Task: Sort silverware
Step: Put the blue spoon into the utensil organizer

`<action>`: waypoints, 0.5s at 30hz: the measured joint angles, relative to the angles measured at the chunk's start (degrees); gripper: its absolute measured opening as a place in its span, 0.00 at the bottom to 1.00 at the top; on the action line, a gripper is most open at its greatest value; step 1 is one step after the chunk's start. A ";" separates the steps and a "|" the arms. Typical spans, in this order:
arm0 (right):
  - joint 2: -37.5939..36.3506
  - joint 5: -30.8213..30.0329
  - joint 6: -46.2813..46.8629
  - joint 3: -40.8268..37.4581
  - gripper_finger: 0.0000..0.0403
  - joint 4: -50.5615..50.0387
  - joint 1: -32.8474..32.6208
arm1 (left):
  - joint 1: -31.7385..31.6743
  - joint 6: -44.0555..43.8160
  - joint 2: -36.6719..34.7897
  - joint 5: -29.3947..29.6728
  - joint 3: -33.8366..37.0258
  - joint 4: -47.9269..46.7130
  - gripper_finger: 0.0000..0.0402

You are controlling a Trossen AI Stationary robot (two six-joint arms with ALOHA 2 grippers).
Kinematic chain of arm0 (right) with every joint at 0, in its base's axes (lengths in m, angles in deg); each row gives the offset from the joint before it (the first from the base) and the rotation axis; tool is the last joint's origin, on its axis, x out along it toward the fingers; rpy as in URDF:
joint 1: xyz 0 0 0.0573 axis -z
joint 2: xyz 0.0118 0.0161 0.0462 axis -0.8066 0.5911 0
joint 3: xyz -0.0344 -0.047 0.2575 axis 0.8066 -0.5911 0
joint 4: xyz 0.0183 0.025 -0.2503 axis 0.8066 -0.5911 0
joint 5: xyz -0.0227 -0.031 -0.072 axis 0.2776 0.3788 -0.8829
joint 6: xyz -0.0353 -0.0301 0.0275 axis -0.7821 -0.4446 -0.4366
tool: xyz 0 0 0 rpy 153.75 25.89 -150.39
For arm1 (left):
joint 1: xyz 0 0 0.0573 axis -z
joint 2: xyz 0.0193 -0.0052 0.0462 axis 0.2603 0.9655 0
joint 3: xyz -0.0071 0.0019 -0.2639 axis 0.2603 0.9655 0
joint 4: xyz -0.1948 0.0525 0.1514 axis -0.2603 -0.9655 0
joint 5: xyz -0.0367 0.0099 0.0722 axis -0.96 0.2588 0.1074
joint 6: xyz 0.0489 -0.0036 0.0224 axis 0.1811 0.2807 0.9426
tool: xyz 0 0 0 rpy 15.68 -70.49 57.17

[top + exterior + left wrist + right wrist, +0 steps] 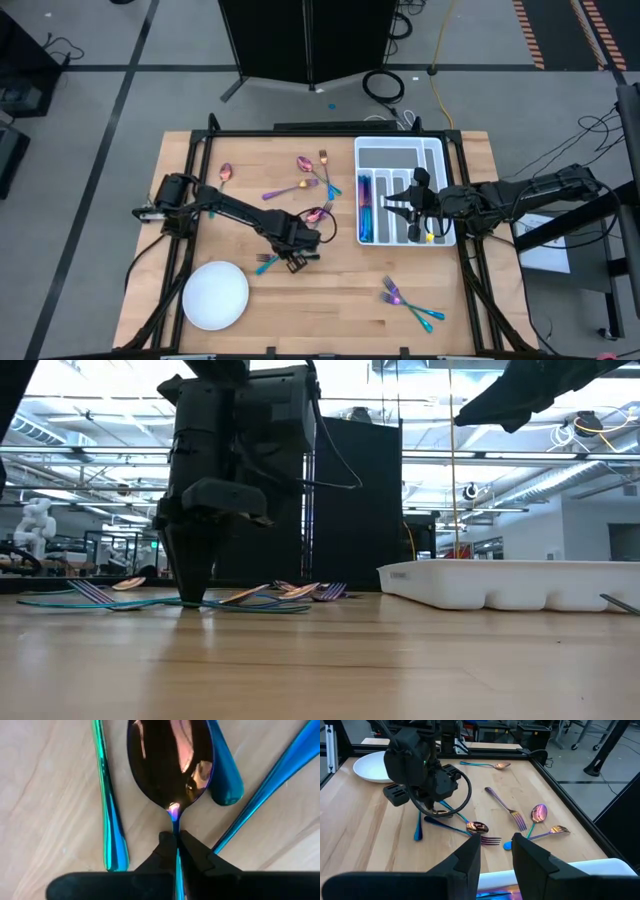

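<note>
Spoon (170, 762) neck between left fingers (192, 852).

Both arms are matte black, jointed and boxy, the left arm (235, 212) trailing a looped black cable, the right arm (520, 192) showing a small yellow mark.

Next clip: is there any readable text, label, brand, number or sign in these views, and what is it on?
None can be read.
White divided plastic tray: no marking visible.
Round white plate: plain.
Iridescent rainbow metal spoon, pinched at the neck by the left claw: no stamp visible.
White sheet on the floor beside the table: any print too small to read.
</note>
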 joint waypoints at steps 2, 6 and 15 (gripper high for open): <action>0.00 0.00 0.00 0.00 0.24 0.02 0.00 | -0.37 1.02 0.13 0.09 -0.69 -0.34 0.02; 0.00 0.00 0.00 0.00 0.24 0.01 0.00 | -1.62 2.39 0.35 1.59 -3.04 0.89 0.02; 0.00 0.00 -0.46 0.00 0.24 0.00 0.00 | -5.12 3.37 -1.29 0.54 -9.25 -1.96 0.02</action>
